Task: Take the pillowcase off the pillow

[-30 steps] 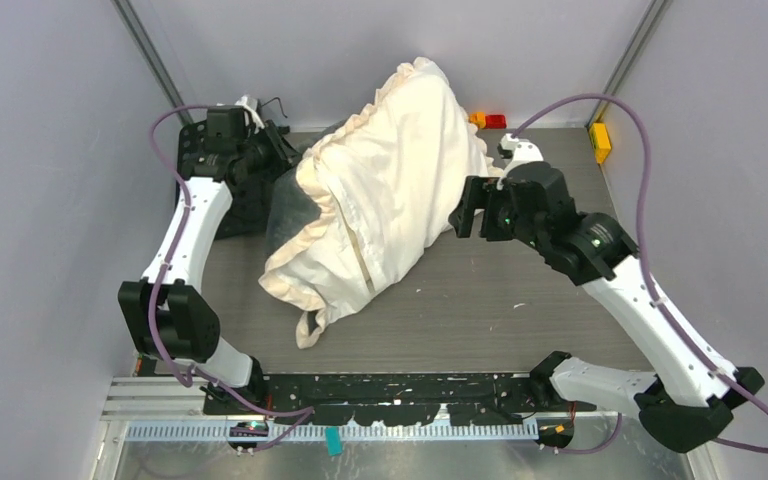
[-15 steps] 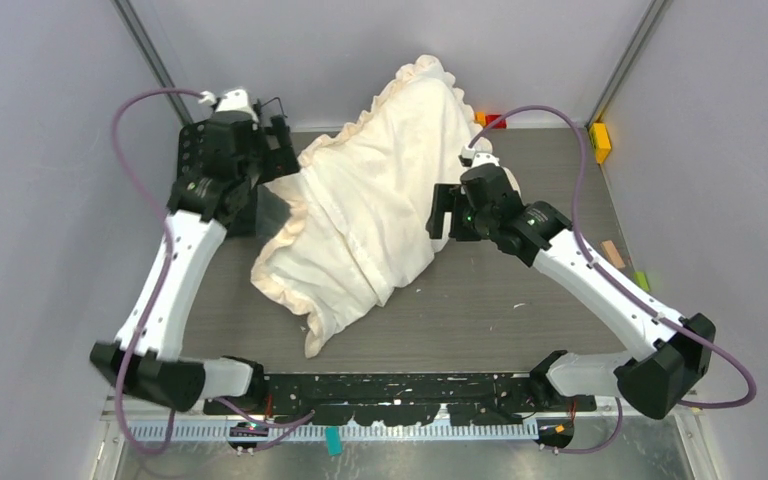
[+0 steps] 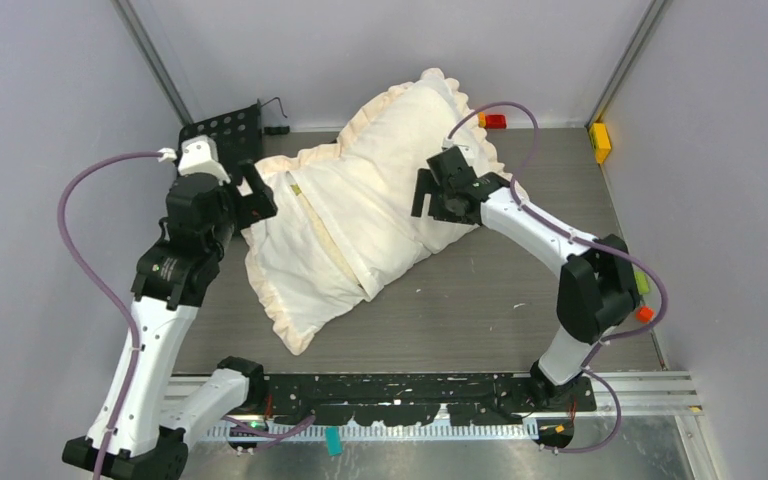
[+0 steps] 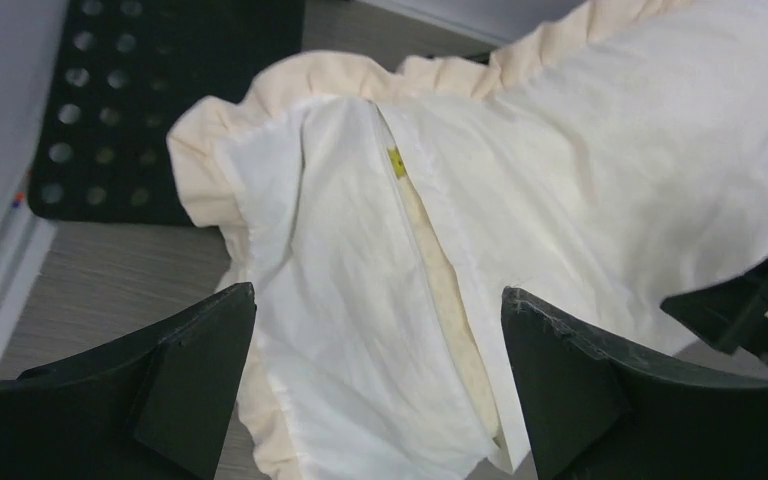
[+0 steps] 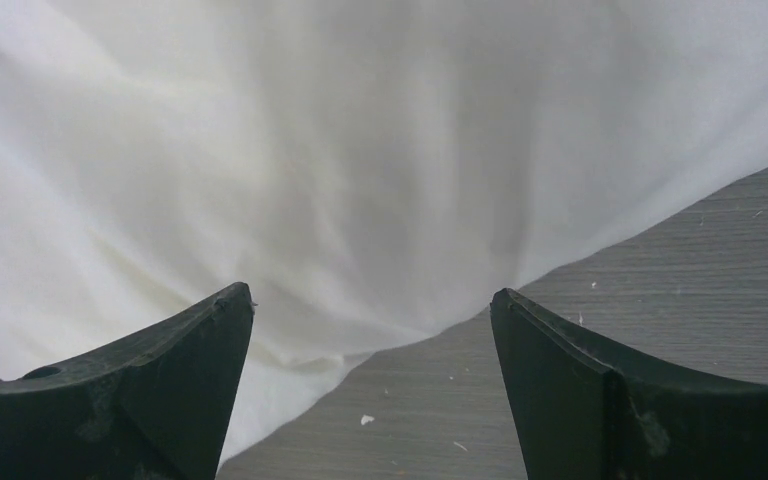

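Cream pillowcase point(image 3: 360, 210) around pale yellow pillow point(image 4: 445, 300)

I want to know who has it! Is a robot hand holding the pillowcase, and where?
Nothing is held. The left gripper and right gripper are both open beside the pillowcase.

L gripper point(image 3: 260, 200) moves from upper left, by the black plate point(image 3: 222, 127), down to mid left. Its jaws open wide, w/ nothing in them. L arm's elbow swings to bottom left. The plate is now in fuller view. R gripper point(image 3: 422, 195) slides left & down toward the table, right up to the pillowcase point(image 3: 360, 220); R arm folds in tight. The pillowcase sinks from a tall lump to a flatter one. Its slit gapes more, so a strip of pillow point(image 4: 438, 270) shows.
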Controlling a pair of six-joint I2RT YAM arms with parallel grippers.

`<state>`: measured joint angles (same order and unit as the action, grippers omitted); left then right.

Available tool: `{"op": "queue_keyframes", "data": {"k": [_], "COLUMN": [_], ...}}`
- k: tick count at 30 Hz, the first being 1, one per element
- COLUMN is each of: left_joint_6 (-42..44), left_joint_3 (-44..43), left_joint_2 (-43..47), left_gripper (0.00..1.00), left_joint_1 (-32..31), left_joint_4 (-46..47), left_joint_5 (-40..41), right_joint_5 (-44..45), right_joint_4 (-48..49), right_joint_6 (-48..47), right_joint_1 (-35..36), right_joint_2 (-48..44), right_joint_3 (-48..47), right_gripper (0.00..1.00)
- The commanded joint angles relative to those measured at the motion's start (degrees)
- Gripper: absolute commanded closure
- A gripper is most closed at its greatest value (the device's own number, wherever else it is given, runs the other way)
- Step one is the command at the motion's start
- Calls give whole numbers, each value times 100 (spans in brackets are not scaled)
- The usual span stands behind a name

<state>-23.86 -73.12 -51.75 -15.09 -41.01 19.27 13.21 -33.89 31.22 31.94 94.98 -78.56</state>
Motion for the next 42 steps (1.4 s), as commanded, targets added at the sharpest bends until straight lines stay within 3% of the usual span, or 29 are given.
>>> {"op": "queue_keyframes", "data": {"k": [1, 4, 7, 10, 13, 14, 16, 23, 26, 27, 29, 30, 38, 42], "left_joint_6": [-403, -540, -608, -665, -780, -812, -882, -992, -1061, -1082, -1106, -1130, -1268, -1266], "left_joint_3": [367, 651, 876, 1037, 1237, 1299, 1404, 1641, 1768, 1800, 1810, 1812, 1806, 1759], "left_joint_2": [20, 37, 63, 95, 147, 167, 186, 231, 293, 296, 292, 284, 162, 53], "left_gripper": [6, 6, 6, 6, 6, 7, 7, 7, 8, 8, 8, 8, 7, 8], "left_joint_1": [6, 6, 6, 6, 6, 5, 6, 6, 5, 6, 6, 6, 6, 4], "left_joint_4": [174, 250, 304, 255, 289, 314, 351, 400, 496, 518, 524, 523, 657, 674], "left_joint_5": [-995, -1336, -1630, -1866, -2164, -2243, -2365, -2520, -2514, -2515, -2483, -2458, -2408, -2296], "right_joint_5": [58, -8, 70, 262, 696, 861, 1021, 1251, 1167, 1112, 929, 763, -49, 114], "right_joint_4": [528, 928, 1209, 1411, 1637, 1686, 1697, 1349, 1383, 1409, 1527, 1662, 2037, 2097], "right_joint_6": [797, 1096, 1210, 1298, 1383, 1435, 1472, 1551, 1583, 1529, 1368, 1280, 1413, 1474], "right_joint_1": [-272, -382, -431, -453, -453, -459, -459, -454, -453, -455, -461, -472, -578, -764], "right_joint_2": [397, 558, 533, 224, -447, -705, -1292, -3166, -3446, -3460, -3344, -3240, -1554, -617], "right_joint_3": [-166, 91, 422, 883, 1545, 1766, 2174, 3134, 3245, 3239, 3166, 3062, 1961, 1511], "right_gripper": [7, 9, 21, 48, 93, 99, 100, 100, 99, 86, 33, 17, 10, 9]}}
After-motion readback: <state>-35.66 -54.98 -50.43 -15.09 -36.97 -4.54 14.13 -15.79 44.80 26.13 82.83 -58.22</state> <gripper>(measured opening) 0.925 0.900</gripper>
